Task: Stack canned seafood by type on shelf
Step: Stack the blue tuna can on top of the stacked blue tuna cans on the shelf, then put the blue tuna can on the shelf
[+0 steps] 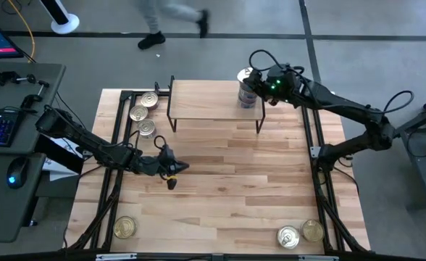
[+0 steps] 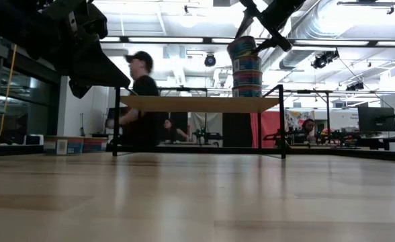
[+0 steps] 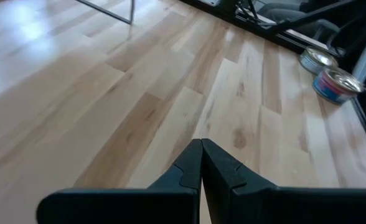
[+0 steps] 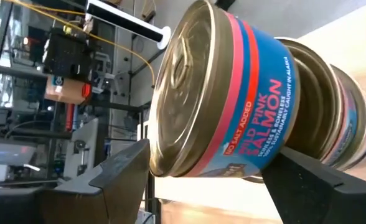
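The shelf [image 1: 206, 101] is a light-wood board on black wire legs at the table's far side, also seen in the low view [image 2: 197, 104]. A stack of tins [image 1: 248, 93] [image 2: 246, 67] stands on its right end. The top tin [image 4: 233, 106] is blue with a pink band and a gold lid. My right gripper [image 1: 256, 81] [image 4: 208, 155] is open at the top of the stack, with one finger by the lid and the other by the tin's lower rim. My left gripper [image 1: 175, 171] [image 3: 201, 146] hovers shut over the table's left middle, holding nothing. My right gripper stands at the top tin of the stack, coming from the table's right and slanting down. One finger [image 4: 124, 174] is on the lid side and the other [image 4: 307, 177] on the underside. I cannot tell whether either touches the tin.
Three tins [image 1: 144, 114] lie on the table left of the shelf. One tin [image 1: 124, 228] sits at the near left corner and two [image 1: 300, 233] at the near right, also in the left wrist view [image 3: 335, 81]. A person [image 2: 144, 101] is behind the table.
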